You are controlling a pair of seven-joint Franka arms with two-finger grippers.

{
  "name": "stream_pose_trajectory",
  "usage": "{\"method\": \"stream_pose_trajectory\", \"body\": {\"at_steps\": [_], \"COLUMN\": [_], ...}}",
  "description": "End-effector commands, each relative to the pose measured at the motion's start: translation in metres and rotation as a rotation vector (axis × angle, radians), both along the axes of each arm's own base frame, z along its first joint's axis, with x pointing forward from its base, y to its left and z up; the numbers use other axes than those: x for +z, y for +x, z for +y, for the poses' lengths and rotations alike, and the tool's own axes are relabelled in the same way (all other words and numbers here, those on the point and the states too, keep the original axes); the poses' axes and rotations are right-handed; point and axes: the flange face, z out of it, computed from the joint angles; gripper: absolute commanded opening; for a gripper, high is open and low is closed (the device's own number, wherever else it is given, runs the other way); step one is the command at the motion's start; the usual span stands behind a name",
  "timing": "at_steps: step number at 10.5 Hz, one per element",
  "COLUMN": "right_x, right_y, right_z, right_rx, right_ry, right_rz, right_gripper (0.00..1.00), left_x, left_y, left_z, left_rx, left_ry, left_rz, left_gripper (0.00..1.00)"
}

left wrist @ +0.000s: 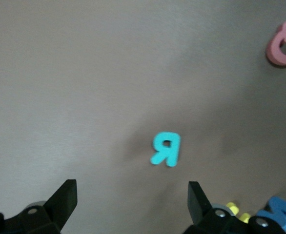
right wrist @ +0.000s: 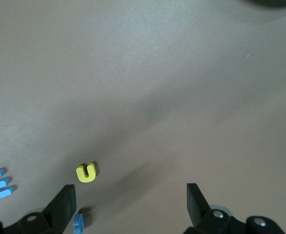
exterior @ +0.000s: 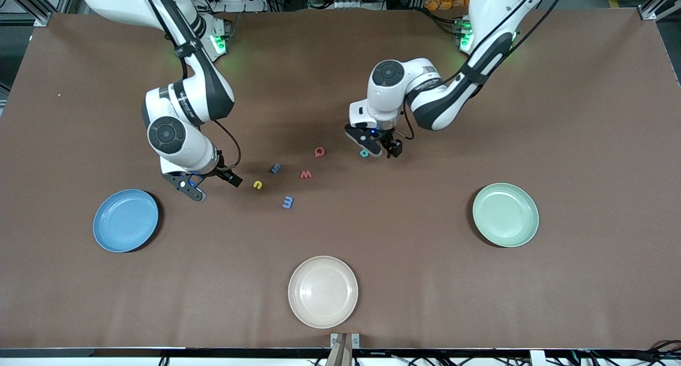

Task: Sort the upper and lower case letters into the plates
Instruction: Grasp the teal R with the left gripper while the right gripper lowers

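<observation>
Both arms low over the table, left gripper [exterior: 379, 147] and right gripper [exterior: 210, 186] open-fingered.

Brown matte surface [exterior: 340, 52], covered edge to edge. Three round shallow plates rest on it: sky blue plate [exterior: 126, 220] toward the right arm's end, pale mint green plate [exterior: 505, 214] toward the left arm's end, cream-beige plate [exterior: 323, 291] between them and nearest the front camera.

Small toy letters lie loose mid-surface: red Q [exterior: 319, 152], red W [exterior: 306, 174], blue letter [exterior: 275, 168], yellow U [exterior: 258, 184], blue E [exterior: 288, 201], teal R [left wrist: 166, 148]. None touches a plate.
</observation>
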Motion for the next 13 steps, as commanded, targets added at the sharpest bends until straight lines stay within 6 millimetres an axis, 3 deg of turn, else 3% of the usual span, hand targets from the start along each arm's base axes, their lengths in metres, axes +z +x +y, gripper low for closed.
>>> {"method": "stream_pose_trajectory", "body": {"at_steps": [1, 6, 8, 11, 13], "right_x": [-0.018, -0.056, -0.09, -0.097, -0.093], "right_y": [-0.015, -0.023, -0.02, -0.02, -0.014], "right_z": [0.011, 0.046, 0.057, 0.053, 0.057], "right_rx": [0.024, 0.165, 0.187, 0.168, 0.161], "right_ry": [0.021, 0.047, 0.066, 0.044, 0.049], "right_rz": [-0.049, -0.092, -0.147, -0.084, -0.091], "right_gripper": [1.0, 1.0, 1.0, 1.0, 1.0], "left_x": [-0.016, -0.035, -0.041, -0.048, -0.047], "left_y": [-0.006, 0.001, 0.001, 0.004, 0.008], "left_z": [-0.015, -0.024, -0.027, -0.023, -0.024], "left_rx": [-0.002, 0.006, -0.004, 0.0, 0.005], "left_ry": [-0.004, -0.027, -0.026, -0.015, -0.02], "left_rz": [-0.002, -0.016, -0.014, -0.012, -0.015], "left_gripper": [1.0, 1.0, 1.0, 0.94, 0.83]}}
